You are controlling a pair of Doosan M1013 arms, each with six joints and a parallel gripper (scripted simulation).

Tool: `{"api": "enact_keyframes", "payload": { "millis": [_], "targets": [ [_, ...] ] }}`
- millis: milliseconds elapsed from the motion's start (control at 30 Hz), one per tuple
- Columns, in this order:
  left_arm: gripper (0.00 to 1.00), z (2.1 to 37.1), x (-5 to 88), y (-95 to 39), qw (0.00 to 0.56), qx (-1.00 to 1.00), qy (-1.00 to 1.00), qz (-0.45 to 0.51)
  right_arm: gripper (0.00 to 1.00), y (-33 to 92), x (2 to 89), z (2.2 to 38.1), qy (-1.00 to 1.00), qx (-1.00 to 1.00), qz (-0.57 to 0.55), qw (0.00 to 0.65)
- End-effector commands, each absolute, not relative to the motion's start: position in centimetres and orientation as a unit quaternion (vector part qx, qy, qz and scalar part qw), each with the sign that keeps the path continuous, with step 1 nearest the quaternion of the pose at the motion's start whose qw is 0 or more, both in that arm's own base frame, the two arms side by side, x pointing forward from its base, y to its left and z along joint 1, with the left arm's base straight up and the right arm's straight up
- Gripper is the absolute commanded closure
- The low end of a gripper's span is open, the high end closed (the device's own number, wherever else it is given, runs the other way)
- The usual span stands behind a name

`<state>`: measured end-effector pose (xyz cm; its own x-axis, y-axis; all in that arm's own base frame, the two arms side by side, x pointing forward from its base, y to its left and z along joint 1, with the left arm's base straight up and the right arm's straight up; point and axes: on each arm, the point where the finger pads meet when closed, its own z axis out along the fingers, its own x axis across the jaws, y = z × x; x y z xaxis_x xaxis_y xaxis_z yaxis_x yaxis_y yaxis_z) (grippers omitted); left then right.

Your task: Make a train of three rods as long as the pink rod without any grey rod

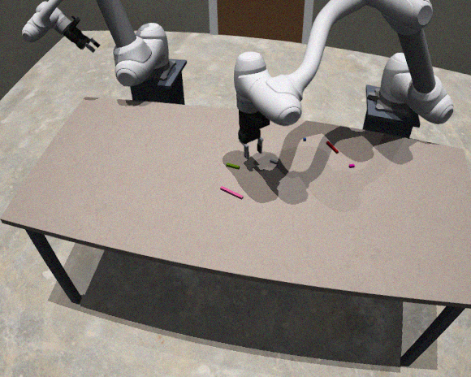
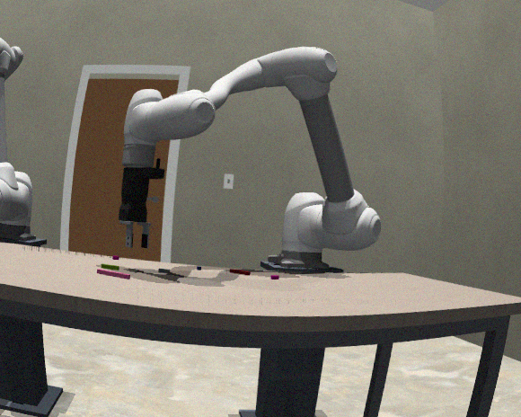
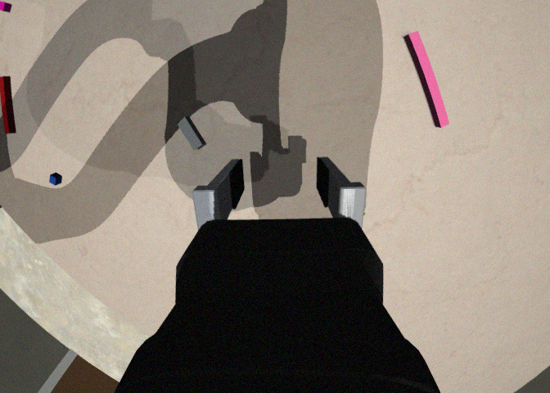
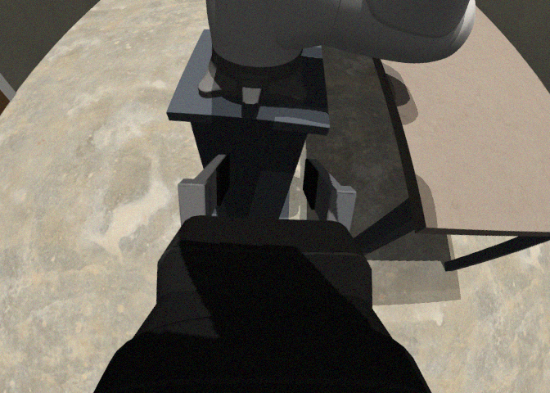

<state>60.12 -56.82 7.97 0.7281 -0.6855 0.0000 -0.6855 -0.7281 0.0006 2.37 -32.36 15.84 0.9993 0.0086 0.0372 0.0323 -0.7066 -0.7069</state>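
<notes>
The pink rod (image 1: 231, 192) (image 2: 113, 273) (image 3: 430, 79) lies flat near the lime rod (image 1: 233, 166) (image 2: 110, 267), which the left wrist view almost wholly hides behind a finger. One magenta rod (image 1: 352, 166) (image 2: 275, 277) (image 3: 3, 6) lies near the red rod (image 1: 332, 147) (image 2: 240, 271) (image 3: 4, 104). Another magenta rod (image 2: 115, 258) shows behind the lime one in the exterior view. The blue rod (image 1: 304, 139) (image 2: 198, 268) (image 3: 55, 178) lies apart. My left gripper (image 1: 253, 153) (image 2: 136, 246) (image 3: 280, 173) is open and empty above the table beside the lime rod. My right gripper (image 1: 96, 47) (image 4: 267, 172) is open and empty, away from the table.
The grey rod (image 1: 274, 161) (image 2: 164, 270) (image 3: 191, 133) lies close to the left gripper, between lime and blue. The left arm reaches across the table (image 1: 147, 219) (image 2: 365, 298) from its base and casts shadows around the rods. The right arm stands behind the table.
</notes>
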Motion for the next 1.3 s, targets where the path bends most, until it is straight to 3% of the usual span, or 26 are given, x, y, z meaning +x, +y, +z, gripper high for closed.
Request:
{"api": "enact_keyframes", "payload": {
  "millis": [0,500,1267],
  "targets": [
    [0.0,8.1,60.2,-56.9,0.0,0.93,-0.369,0.001,0.0,-32.4,2.4,15.9,-0.011,-0.924,-0.016,0.382],
    [0.0,8.2,60.4,-56.0,0.0,0.922,-0.388,0.001,0.0,-32.4,2.4,15.9,-0.011,-0.924,-0.016,0.382],
    [0.0,9.4,61.4,-42.3,0.0,0.738,-0.674,0.001,0.0,-32.4,2.4,15.9,-0.011,-0.924,-0.016,0.382]
  ]
}}
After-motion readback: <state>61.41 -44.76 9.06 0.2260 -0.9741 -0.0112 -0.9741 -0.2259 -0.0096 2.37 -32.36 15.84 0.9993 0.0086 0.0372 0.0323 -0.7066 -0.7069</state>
